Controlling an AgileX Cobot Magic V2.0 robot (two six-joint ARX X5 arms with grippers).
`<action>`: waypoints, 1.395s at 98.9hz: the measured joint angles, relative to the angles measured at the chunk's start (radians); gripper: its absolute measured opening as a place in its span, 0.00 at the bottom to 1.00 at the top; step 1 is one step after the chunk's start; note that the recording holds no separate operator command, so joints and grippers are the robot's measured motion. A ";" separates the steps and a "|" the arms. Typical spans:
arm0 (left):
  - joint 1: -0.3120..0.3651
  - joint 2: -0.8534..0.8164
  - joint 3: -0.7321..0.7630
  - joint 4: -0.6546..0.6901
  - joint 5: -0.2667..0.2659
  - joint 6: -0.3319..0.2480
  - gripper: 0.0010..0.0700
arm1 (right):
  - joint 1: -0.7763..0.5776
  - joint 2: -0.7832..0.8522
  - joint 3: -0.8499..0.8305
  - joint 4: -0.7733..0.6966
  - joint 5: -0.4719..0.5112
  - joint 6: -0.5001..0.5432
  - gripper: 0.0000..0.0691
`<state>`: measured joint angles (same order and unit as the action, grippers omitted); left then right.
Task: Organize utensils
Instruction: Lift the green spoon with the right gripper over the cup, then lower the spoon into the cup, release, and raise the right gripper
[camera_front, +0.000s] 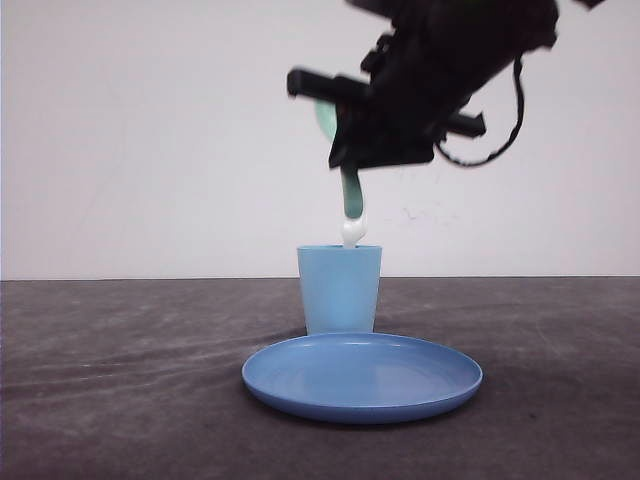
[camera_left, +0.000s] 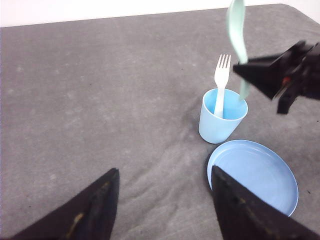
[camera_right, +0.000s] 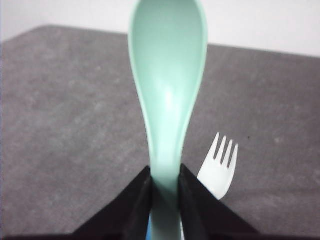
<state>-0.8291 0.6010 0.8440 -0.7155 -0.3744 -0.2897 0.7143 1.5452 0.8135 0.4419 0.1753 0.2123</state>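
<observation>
You're halfway home: the white fork (camera_left: 221, 80) already stands tines-up in the light blue cup (camera_left: 222, 118), just behind the blue plate (camera_front: 362, 377). Your right gripper (camera_right: 165, 185) pinches the mint-green spoon (camera_right: 169, 95) by its handle, above the cup — it isn't released yet. Your left gripper (camera_left: 162, 200) hangs spread and empty.

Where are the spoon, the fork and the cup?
spoon (camera_right: 168, 75): right wrist view, on its bowl.
fork (camera_left: 222, 67): left wrist view, on its tines.
cup (camera_front: 339, 290): front view, on its outer wall.
</observation>
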 joint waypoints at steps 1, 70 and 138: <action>0.000 0.000 0.000 0.000 0.000 0.000 0.49 | 0.000 0.005 0.000 0.006 0.000 0.000 0.11; 0.000 0.000 0.000 -0.003 0.006 -0.011 0.49 | 0.005 0.144 0.000 0.056 -0.023 0.005 0.11; 0.000 0.000 0.000 -0.011 0.014 -0.012 0.49 | 0.018 0.076 0.000 0.024 -0.044 0.003 0.31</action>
<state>-0.8291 0.6010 0.8440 -0.7261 -0.3603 -0.3016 0.7322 1.6207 0.8135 0.4656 0.1314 0.2153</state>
